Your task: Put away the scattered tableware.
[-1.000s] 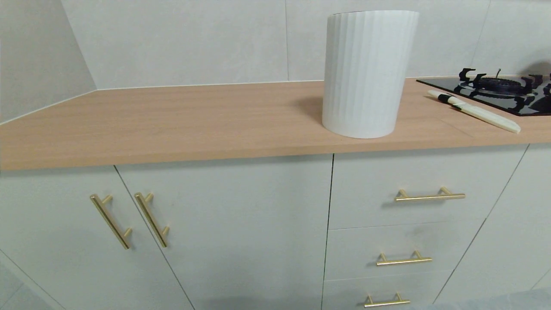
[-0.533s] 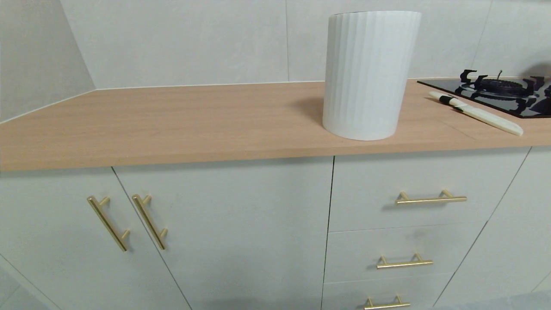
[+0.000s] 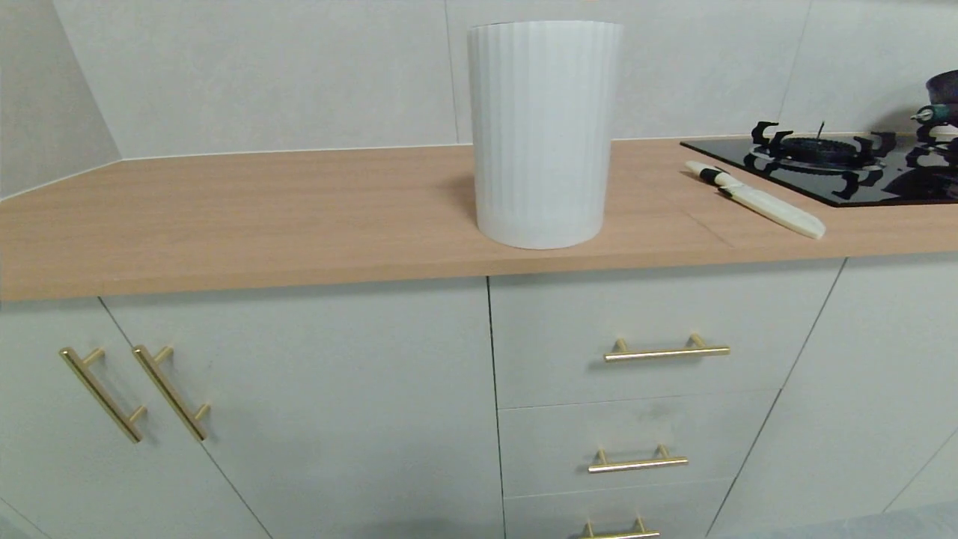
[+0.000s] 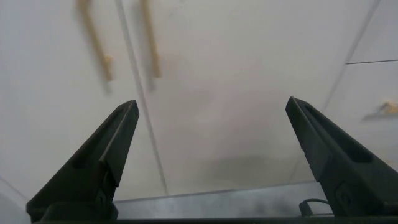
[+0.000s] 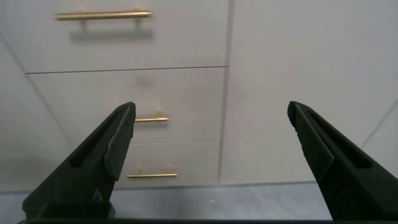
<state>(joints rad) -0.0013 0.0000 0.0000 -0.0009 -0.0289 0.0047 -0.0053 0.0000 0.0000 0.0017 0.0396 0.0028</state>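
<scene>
A tall white ribbed holder stands upright on the wooden counter near its front edge. To its right a cream knife with a black band lies flat beside the hob. My left gripper is open, low down, facing the cabinet doors with nothing between its fingers. My right gripper is open too, facing the drawer fronts, and holds nothing.
A black glass gas hob with burner grates sits at the counter's right end, a dark pot at its far edge. Below are cabinet doors with two gold handles and a stack of drawers. Tiled wall behind.
The head camera has turned right, so the holder, knife and cabinets have all shifted left in view and more of the hob shows. Nothing on the counter has moved.
</scene>
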